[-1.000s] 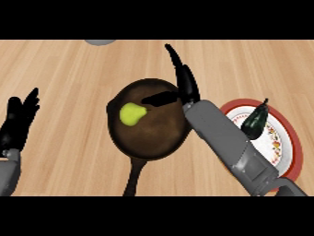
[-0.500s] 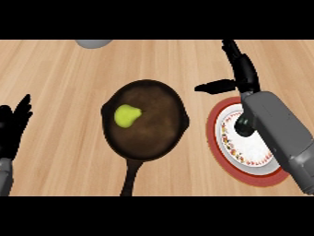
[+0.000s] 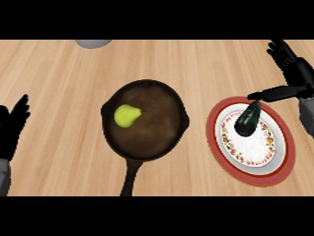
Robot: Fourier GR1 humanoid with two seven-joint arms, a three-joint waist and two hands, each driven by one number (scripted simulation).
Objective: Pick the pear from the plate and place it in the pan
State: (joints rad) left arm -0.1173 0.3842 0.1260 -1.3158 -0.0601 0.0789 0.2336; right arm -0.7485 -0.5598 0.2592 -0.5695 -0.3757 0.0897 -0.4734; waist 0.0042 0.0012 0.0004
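The yellow-green pear (image 3: 127, 115) lies inside the dark pan (image 3: 152, 138), toward its left side. To the right stands a red-rimmed white plate (image 3: 251, 159) with a dark green vegetable (image 3: 247, 119) on its upper part. My right hand (image 3: 296, 73) is open at the far right, fingers straight and pointing up, its thumb reaching left just above the plate's top rim. It holds nothing. At the left edge my left hand (image 3: 4, 133) rests open, fingers up.
The pan's handle (image 3: 130, 179) runs down toward the lower edge of the view. A grey round object (image 3: 93, 43) shows partly at the top edge, left of centre. All of it sits on a wooden counter (image 3: 57, 78).
My right hand has moved from over the pan to the right, past the plate, uncovering the dark vegetable. The pear stays in the pan. The left hand has barely shifted.
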